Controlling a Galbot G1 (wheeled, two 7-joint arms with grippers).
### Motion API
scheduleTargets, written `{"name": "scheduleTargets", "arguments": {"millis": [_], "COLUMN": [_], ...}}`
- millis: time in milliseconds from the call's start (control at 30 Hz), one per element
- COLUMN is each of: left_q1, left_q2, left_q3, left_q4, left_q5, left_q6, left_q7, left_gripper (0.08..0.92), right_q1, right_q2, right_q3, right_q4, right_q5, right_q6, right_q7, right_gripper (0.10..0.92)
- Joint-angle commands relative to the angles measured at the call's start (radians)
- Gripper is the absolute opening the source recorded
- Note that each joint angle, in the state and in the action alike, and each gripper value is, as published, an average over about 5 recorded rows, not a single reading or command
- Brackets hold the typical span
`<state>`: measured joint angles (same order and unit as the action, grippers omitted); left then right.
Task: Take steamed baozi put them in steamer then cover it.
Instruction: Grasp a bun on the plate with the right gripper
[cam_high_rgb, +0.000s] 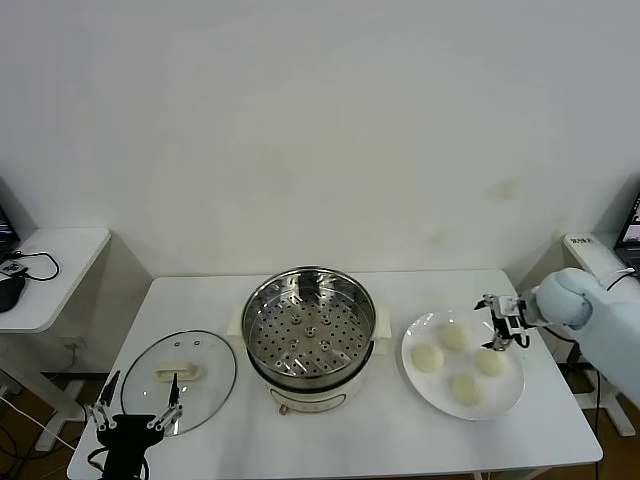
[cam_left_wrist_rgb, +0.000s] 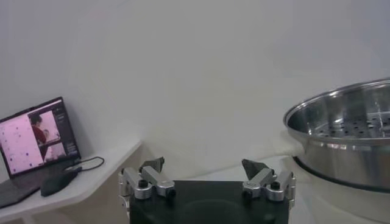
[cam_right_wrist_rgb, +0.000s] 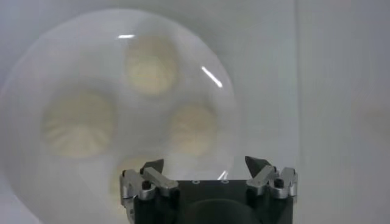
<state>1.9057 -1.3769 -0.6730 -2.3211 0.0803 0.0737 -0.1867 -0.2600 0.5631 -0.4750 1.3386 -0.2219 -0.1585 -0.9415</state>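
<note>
The steamer (cam_high_rgb: 310, 335), a shiny steel pot with a perforated tray on a cream base, stands open and empty at the table's middle. It also shows in the left wrist view (cam_left_wrist_rgb: 347, 134). The glass cover (cam_high_rgb: 180, 373) lies flat to its left. Four baozi (cam_high_rgb: 455, 336) sit on a white plate (cam_high_rgb: 515, 392) to the right. My right gripper (cam_high_rgb: 497, 325) hovers open over the plate's far right part. In the right wrist view the baozi (cam_right_wrist_rgb: 149, 67) lie below the open gripper (cam_right_wrist_rgb: 207, 164), one partly hidden. My left gripper (cam_high_rgb: 138, 400) is open and empty by the cover's front edge, as the left wrist view (cam_left_wrist_rgb: 204, 165) confirms.
A side table (cam_high_rgb: 50, 270) with cables stands to the left. A laptop (cam_left_wrist_rgb: 36, 143) sits on it. Another white table (cam_high_rgb: 600, 250) is at the far right. A white wall rises behind the work table.
</note>
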Motion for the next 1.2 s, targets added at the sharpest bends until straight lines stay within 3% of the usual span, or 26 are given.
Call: {"name": "scheduleTargets", "arguments": {"millis": [33,700,1200], "left_q1": [-0.001,0.0,0.006], "left_q2": [-0.004,-0.007,-0.007], "left_q3": [-0.003,-0.008,-0.013], "left_q4": [-0.005,-0.01,-0.016], "left_q5": [0.01,0.02,0.018], "left_q6": [0.0,-0.003,-0.004], "left_q7": [0.001,0.002,0.001], "left_gripper": [0.823,0.823,0.823], "right_q1": [0.069,0.062,0.085], "right_q2": [0.09,0.205,0.207], "right_q3": [-0.12,-0.119,-0.128], "right_q4": [-0.108,-0.216,-0.213], "right_q5": [-0.017,-0.06,-0.056], "right_q6": [0.001,-0.009,-0.032], "right_q7": [0.009,0.026,0.0], "right_gripper": [0.823,0.814,0.62]}}
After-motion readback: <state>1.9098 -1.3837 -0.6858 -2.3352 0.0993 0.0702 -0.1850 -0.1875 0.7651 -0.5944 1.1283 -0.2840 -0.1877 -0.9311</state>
